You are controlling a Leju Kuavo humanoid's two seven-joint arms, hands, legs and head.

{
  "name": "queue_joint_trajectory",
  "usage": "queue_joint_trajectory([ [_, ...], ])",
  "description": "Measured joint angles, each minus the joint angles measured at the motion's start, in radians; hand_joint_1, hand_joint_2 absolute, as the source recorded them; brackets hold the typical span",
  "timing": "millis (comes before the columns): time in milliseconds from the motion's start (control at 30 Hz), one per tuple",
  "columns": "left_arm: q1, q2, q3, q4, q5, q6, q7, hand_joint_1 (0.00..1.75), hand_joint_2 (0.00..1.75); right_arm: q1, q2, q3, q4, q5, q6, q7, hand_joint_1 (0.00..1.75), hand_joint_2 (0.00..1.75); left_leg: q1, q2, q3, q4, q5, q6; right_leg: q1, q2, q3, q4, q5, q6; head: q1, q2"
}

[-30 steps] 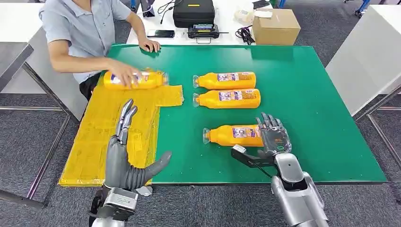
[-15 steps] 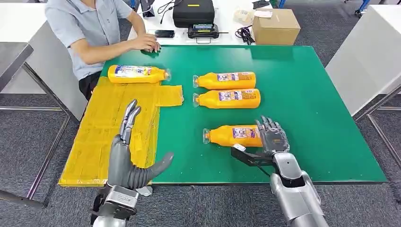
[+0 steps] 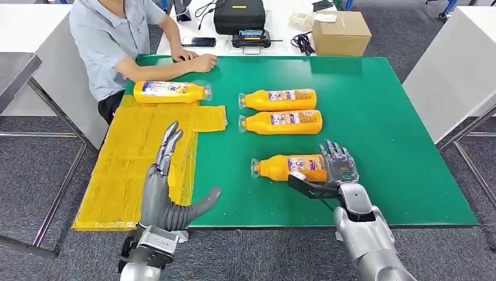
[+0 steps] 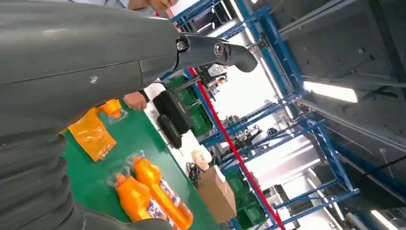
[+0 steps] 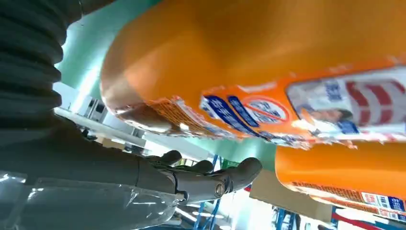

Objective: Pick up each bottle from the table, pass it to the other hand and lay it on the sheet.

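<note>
Head view: right hand (image 3: 339, 167) spread flat at base end of nearest bottle (image 3: 289, 167) lying on green table (image 3: 380, 117), thumb beside it, nothing grasped; left hand (image 3: 164, 193) released, fingers straight over yellow sheet (image 3: 134, 158), where one bottle (image 3: 169, 92) lies. Left wrist view: thumb (image 4: 215, 50) extended, holding nothing. Right wrist view: fingers (image 5: 206, 179) uncurled just beside bottle base, contact not determinable.

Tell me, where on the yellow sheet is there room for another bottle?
Most of the yellow sheet is bare, from the bottle on the sheet near its far edge down to the near edge. The left hand hovers above its near right part.
</note>
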Motion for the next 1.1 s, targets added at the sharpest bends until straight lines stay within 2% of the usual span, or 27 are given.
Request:
queue_joint_trajectory([
  [67,-0.006,0.000,-0.001,0.004,0.000,0.000,0.000,0.00,1.75,-0.009,0.005,-0.002,0.017,0.001,-0.005,-0.001,0.05,1.75,0.000,0.000,0.000,0.000,0.000,0.000,0.000,0.000,0.000,0.000,0.000,0.000,0.000,0.000],
  [100,-0.008,0.000,-0.002,0.005,0.000,0.000,0.000,0.00,1.75,-0.012,0.008,-0.003,0.022,0.001,-0.005,-0.002,1.55,1.75,0.000,0.000,0.000,0.000,0.000,0.000,0.000,0.000,0.000,0.000,0.000,0.000,0.000,0.000],
  [133,-0.011,0.000,-0.003,0.008,0.000,0.000,0.000,0.00,1.75,-0.018,0.011,-0.005,0.032,0.001,-0.004,-0.002,1.75,1.75,0.000,0.000,0.000,0.000,0.000,0.000,0.000,0.000,0.000,0.000,0.000,0.000,0.000,0.000],
  [633,-0.028,0.002,-0.018,0.040,0.006,-0.007,-0.006,0.00,1.75,-0.081,0.002,-0.022,0.149,-0.055,0.058,-0.060,1.75,1.75,0.000,0.000,0.004,0.000,0.000,0.000,0.000,0.000,0.003,0.000,0.000,0.000,0.000,0.000],
  [933,-0.043,0.002,-0.020,0.064,0.024,-0.021,-0.018,0.00,1.75,-0.114,-0.038,-0.071,0.208,-0.250,0.155,-0.197,1.75,1.75,0.000,0.000,0.010,0.000,-0.001,0.000,0.000,0.000,0.009,-0.001,0.000,0.000,0.000,0.000],
  [1100,-0.046,0.002,-0.022,0.070,0.026,-0.021,-0.019,0.00,1.75,-0.115,-0.050,-0.087,0.216,-0.274,0.168,-0.217,1.75,1.75,0.000,0.000,0.014,0.000,-0.001,0.000,0.000,0.000,0.012,-0.002,0.000,0.000,0.000,0.000],
])
